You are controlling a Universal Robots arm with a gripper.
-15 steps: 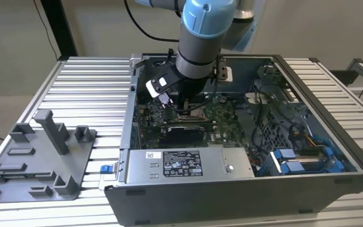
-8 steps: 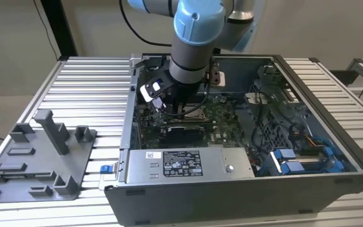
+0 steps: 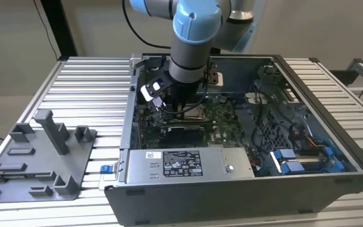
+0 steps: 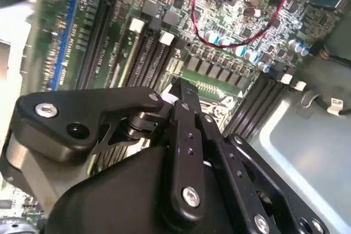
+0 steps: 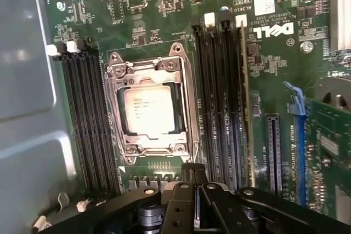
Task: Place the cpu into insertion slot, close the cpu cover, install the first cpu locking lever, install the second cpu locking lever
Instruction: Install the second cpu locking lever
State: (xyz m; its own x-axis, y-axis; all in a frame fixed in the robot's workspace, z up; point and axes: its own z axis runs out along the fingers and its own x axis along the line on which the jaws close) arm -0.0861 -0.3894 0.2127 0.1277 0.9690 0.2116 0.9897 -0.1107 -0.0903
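Fingers (image 5: 194,175) of my gripper (image 5: 194,169) stood pressed together, tip against tip, with nothing held between them; in the first wrist view they ended just short of the near edge of the insertion slot (image 5: 149,154), and in the second wrist view my gripper (image 4: 178,89) showed the same narrow, closed tip above the green motherboard (image 4: 219,20); whether the tip touched the board I could not tell. Just beyond the fingertips, the cpu (image 5: 149,110) lay flat in the insertion slot, its pale metal face upward; the cpu cover (image 5: 184,97) lay folded down around it, its silvery frame bordering the chip on all sides, the chip showing through the window. Black memory slots (image 5: 88,119) ran along one side of the socket and a second bank (image 5: 219,97) along the other; a red wire (image 4: 241,39) crossed the board farther off in the second wrist view. In the exterior view, a grey power supply (image 3: 188,163) sat at the near wall of the open computer case (image 3: 232,198); behind it my gripper (image 3: 178,111) hung from the arm (image 3: 191,42) over the board; a grey parts fixture (image 3: 39,161) rested on the slatted table (image 3: 87,90) toward the exterior view's left, well apart from the case.
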